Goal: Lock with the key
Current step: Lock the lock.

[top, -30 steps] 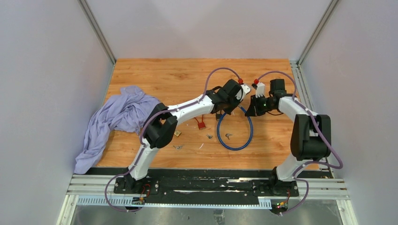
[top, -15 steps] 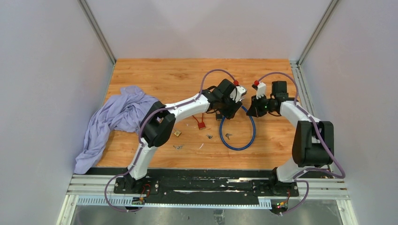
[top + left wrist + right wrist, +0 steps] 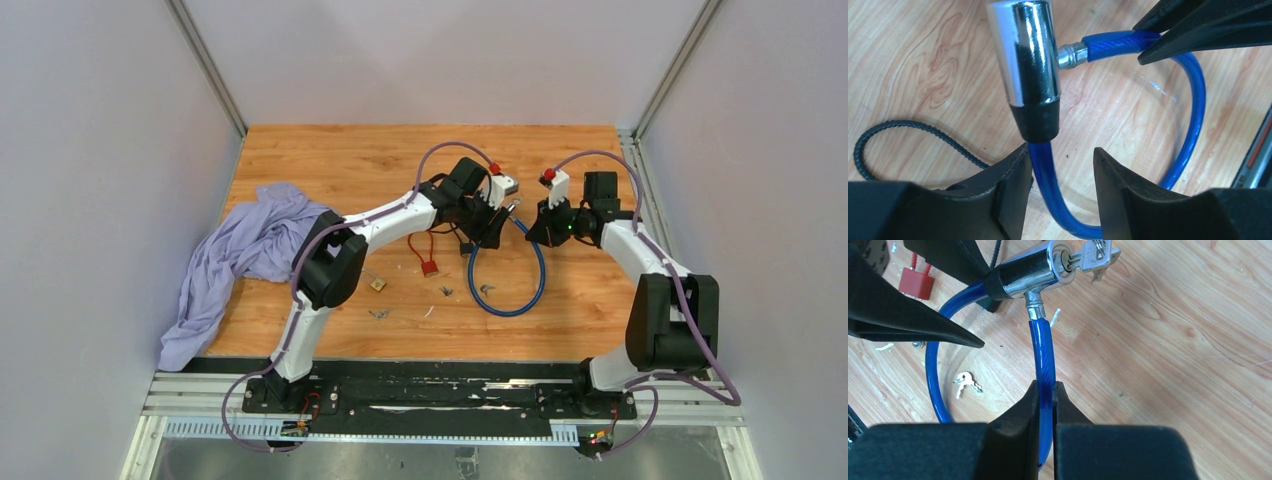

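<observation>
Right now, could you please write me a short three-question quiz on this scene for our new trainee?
1. True or false: a key sits in the end of the chrome lock cylinder.
2. Which gripper is clamped on the blue cable? A) left B) right C) neither
3. Fill in: the spare keys lie inside the cable's ____.

Key
1. True.
2. B. The right gripper pinches the cable just below the cylinder.
3. Loop.
</observation>
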You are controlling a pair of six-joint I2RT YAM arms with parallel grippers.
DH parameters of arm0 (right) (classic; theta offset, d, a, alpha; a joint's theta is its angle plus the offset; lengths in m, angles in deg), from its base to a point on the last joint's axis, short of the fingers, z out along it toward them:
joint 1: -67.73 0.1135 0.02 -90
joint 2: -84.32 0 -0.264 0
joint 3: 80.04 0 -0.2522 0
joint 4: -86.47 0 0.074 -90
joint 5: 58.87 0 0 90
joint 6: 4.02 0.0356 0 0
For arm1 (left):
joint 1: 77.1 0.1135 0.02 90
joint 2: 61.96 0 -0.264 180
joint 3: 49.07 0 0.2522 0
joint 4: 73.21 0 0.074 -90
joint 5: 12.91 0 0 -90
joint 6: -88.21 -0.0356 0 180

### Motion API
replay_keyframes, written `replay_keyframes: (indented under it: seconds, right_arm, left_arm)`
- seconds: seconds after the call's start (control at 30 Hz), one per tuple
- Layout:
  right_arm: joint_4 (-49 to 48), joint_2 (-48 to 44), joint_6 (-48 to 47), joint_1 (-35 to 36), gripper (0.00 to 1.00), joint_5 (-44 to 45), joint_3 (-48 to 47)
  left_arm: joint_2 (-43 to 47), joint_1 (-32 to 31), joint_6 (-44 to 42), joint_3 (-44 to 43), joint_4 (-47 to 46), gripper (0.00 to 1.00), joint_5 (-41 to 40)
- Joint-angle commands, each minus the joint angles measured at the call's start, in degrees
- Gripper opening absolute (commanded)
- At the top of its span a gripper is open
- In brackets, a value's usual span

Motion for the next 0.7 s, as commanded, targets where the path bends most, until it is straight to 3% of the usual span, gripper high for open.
replay_keyframes:
  seconds: [0.0,0.67]
  right_arm:
    - [-1.35,-3.53,-1.42,0.51,0.01,-3.82,0.64]
    - [1.24,-4.65,-4.22,0.51,0.01,-5.24,0.72]
  left_arm:
    - [1.36,0.69,1.09,-2.99,-0.98,0.5,5.26]
    - [-0.65,2.19,1.31,-8.71,0.77,0.56,5.38]
